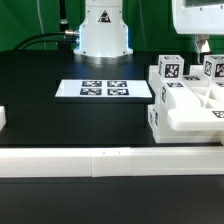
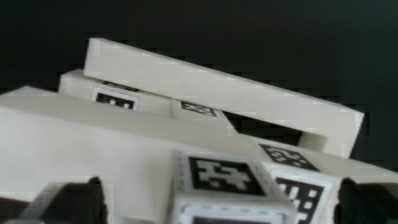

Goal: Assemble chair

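The chair [image 1: 185,100] sits as a cluster of glossy white blocky pieces on the black counter [image 1: 60,120], at the exterior view's right, just behind the long low white rail [image 1: 100,160] that runs across the front. The marker board [image 1: 103,89] with its 4 tags lies flat near the middle, close beside the cluster, and the robot base [image 1: 103,30] stands behind it. The hand [image 1: 203,45] hangs over the far right of the chair, close above 2 tagged posts [image 1: 170,70], and my reading is that the step in hand is fitting or grasping 1 of those short posts on the seat slab. In the wrist view, a tagged post [image 2: 228,180] lies between the 2 dark fingertips [image 2: 71,200], with white slabs and a long white bar beyond it; the fingers appear spread to either side, but whether they press on the post I cannot tell. The next move likely calls for a square, centred approach so the post stays upright and seats straight. The hand is cut off by the exterior view's edge, the right part of the chair runs out of frame, and the wrist view is too blurred to show any contact.
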Controlling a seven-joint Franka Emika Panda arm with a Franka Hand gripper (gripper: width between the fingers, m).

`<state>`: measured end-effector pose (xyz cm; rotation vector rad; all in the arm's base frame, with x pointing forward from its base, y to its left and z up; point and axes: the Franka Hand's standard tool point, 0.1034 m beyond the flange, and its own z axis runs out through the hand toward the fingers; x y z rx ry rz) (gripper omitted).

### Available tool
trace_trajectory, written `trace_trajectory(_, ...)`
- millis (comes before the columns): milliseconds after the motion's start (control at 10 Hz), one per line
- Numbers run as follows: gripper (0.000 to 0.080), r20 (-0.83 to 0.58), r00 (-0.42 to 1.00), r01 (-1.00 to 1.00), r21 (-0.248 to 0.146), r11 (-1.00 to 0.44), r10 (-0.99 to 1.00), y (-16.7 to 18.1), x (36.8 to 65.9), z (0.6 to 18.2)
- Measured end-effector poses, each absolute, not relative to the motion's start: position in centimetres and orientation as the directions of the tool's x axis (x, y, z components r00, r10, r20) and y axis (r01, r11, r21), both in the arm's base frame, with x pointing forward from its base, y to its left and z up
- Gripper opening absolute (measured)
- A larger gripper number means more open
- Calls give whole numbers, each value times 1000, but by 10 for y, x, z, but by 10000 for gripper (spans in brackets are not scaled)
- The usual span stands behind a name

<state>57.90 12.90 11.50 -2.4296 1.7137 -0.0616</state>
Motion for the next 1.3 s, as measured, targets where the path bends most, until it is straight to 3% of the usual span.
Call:
trace_trajectory(300, 649, -20, 603, -791, -152, -593, -798, 131, 575, 113)
trace_trajectory(800, 649, 25, 791, -602, -153, -784, -612, 134, 576, 115)
trace_trajectory(1100, 649, 79, 955, -280, -89, -956, -287, 126, 575, 114)
trace_trajectory(1300, 649, 94, 990, -99, -54, -994, -103, 121, 579, 117)
